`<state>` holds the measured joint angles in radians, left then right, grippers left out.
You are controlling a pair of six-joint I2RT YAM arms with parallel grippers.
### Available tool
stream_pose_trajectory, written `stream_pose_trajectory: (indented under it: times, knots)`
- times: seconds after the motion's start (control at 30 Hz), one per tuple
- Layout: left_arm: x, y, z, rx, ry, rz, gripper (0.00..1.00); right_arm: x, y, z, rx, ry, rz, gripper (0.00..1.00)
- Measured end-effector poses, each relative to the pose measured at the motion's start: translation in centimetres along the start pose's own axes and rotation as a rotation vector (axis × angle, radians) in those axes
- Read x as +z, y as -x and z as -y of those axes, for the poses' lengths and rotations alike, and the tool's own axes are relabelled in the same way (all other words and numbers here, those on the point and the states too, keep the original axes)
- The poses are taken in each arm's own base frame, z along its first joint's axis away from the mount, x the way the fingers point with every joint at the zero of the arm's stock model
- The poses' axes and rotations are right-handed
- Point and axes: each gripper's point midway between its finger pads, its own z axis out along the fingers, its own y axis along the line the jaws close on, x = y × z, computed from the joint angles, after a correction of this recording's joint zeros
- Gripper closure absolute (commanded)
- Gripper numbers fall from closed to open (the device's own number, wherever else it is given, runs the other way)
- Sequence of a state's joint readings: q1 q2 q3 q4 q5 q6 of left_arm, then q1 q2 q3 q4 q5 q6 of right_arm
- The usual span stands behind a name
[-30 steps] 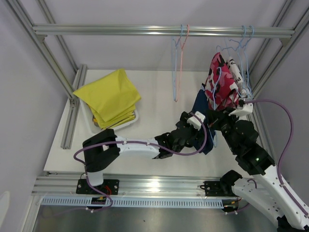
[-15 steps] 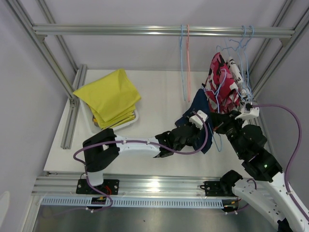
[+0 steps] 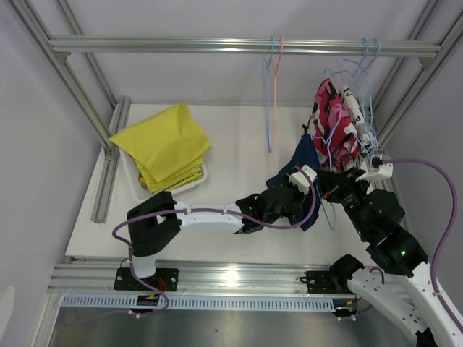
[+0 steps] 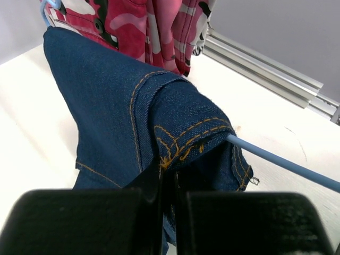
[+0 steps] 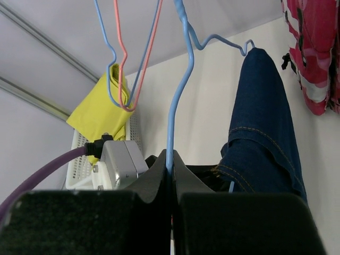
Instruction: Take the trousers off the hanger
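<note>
The navy blue denim trousers hang over the light blue wire hanger, beside the pink-red patterned trousers. The left gripper has just pinched shut on their hem. The right gripper stays clamped on the hanger wire, so pulling can likely begin.

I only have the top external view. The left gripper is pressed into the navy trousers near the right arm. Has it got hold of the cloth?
Observer: Yes. In the left wrist view, the left gripper is shut on a stitched edge of the navy blue denim trousers.
Operator: And the right one?
Observer: In the right wrist view, the right gripper is shut on the light-blue wire hanger that those trousers drape over.
</note>
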<state>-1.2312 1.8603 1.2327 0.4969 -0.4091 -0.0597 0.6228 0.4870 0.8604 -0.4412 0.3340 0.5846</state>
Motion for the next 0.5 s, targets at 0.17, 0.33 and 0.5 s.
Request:
stream_pose_trajectory:
  times: [0.17,0.33,0.5]
  knots:
    - [-0.9,0.7,0.0,0.015,-0.021,-0.022,0.99,0.1,-0.4,0.6,-0.004,-0.011,0.007,1.00]
    - [-2.9,3.0,-0.1,0.039,-0.038,-0.018,0.99,0.9,-2.1,2.1,-0.022,-0.045,0.002,1.00]
    - [-5.3,6.0,0.9,0.066,-0.076,0.016,0.99,1.7,-4.3,3.8,-0.043,-0.086,-0.025,1.00]
